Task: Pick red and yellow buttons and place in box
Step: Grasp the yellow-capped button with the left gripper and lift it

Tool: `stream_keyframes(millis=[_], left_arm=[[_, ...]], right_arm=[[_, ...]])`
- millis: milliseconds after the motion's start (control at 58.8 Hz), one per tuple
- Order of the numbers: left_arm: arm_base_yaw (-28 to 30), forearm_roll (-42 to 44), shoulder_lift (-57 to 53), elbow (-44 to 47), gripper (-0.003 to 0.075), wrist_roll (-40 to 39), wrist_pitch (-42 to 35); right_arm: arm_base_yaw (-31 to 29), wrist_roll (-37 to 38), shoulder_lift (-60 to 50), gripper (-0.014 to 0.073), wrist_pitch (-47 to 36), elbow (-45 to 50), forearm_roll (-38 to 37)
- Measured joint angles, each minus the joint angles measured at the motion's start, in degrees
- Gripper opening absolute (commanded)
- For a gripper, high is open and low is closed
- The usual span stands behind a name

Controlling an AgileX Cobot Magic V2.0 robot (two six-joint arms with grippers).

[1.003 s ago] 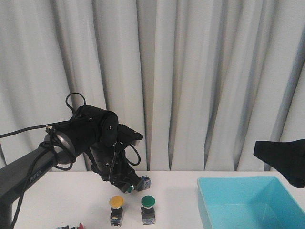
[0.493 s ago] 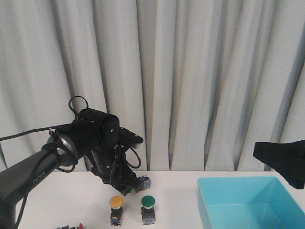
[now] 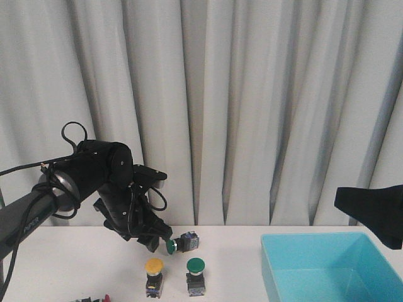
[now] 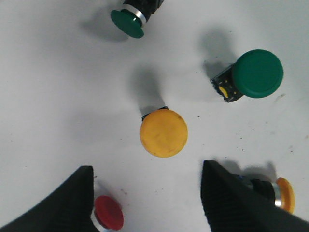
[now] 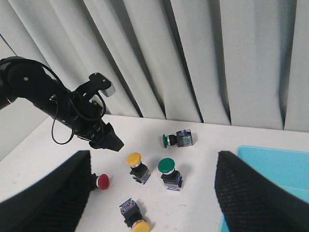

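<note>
White tabletop (image 5: 203, 203) carrying five push buttons and, at its right end, the turquoise box (image 3: 327, 264). Left gripper (image 4: 147, 193) hangs over the buttons with its two dark fingers (image 4: 63, 203) spread wide, nothing between them. In the left wrist view, the upright yellow button (image 4: 163, 133) sits centrally between the fingers; from it, the red button (image 4: 108, 213) lies on its side at about 7 o'clock, touching a finger's edge, and a second yellow button (image 4: 282, 194), also on its side, lies at about 4 o'clock. An upright green button (image 4: 256, 74) stands at 2 o'clock, and a toppled green button (image 4: 128, 21) lies at 11 o'clock. Right gripper (image 5: 154, 193) is held well above the table, fingers parted and empty. In the right wrist view the box (image 5: 270, 159) lies at roughly 3 o'clock from the button cluster, well apart
</note>
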Motion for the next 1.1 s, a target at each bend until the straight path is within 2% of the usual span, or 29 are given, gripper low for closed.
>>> stream_keyframes(millis=[306,1105], left_arm=[[0.0,-4.8,1.7,0.0,0.0462,0.0,0.0],[0.0,-4.6,4.7,0.0,0.0462,0.4,-3.2]], right_arm=[[0.0,0.0,0.0,0.0526,0.0,0.0,0.0],[0.0,0.0,0.0,0.0526,0.1,0.0,0.0]])
